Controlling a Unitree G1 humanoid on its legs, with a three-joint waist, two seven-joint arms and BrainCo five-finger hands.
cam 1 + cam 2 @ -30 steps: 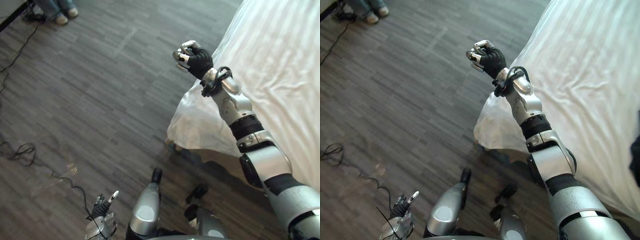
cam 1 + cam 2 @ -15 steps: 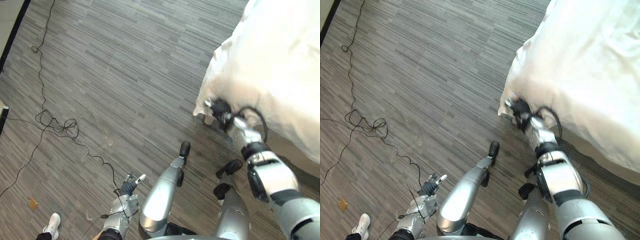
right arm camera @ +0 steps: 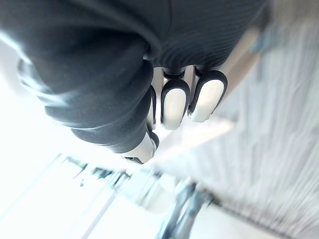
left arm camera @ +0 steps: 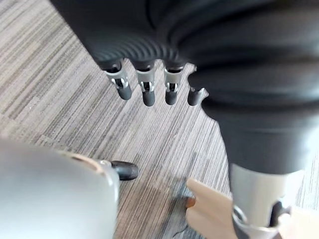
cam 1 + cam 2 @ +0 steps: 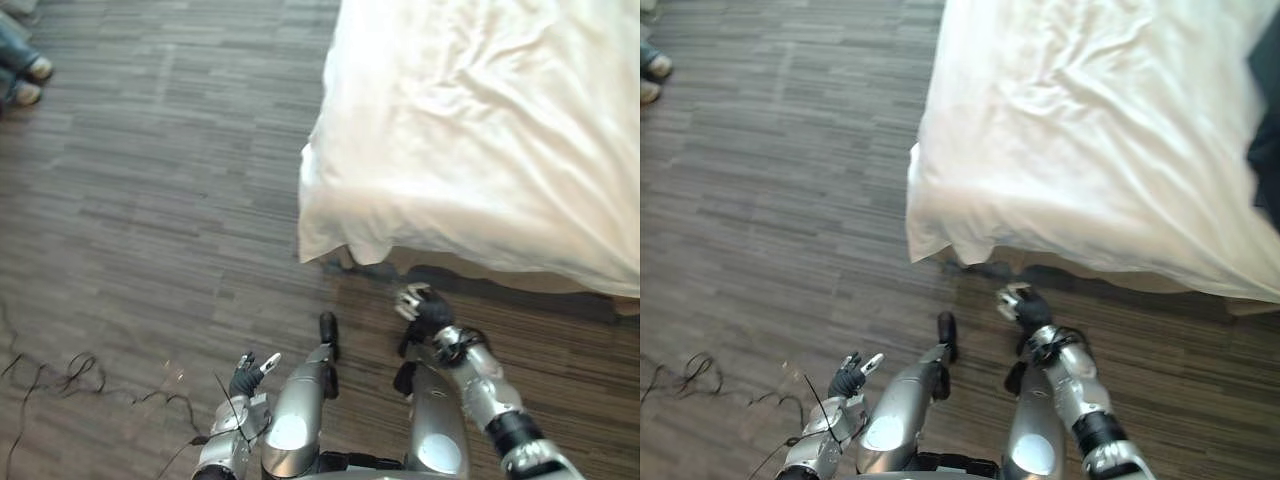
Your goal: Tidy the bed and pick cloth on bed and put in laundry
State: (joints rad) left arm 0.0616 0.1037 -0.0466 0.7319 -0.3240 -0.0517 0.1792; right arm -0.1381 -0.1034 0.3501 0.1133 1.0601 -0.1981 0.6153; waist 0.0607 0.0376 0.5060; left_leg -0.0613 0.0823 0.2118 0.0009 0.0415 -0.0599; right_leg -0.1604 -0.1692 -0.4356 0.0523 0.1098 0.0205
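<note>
A bed under a rumpled white sheet [image 5: 480,150] takes up the upper right, its near corner [image 5: 322,235] hanging over the wood floor. At the bed's far right edge lies a dark cloth [image 5: 1266,150], mostly cut off. My right hand [image 5: 422,306] hovers low over the floor just below the bed's near edge, apart from the sheet, fingers [image 3: 175,102] curled and holding nothing. My left hand [image 5: 248,374] hangs at the lower left over the floor, its fingers [image 4: 145,89] relaxed and straight, nothing in it.
A person's shoes [image 5: 24,80] stand at the far left on the dark wood floor [image 5: 160,200]. A dark gap [image 5: 500,280] runs under the bed's near edge.
The camera has swung, so the whole picture shifted. My right arm came down from its raised pose past the sheet's corner to the floor by the bed's edge. The left hand stays low.
</note>
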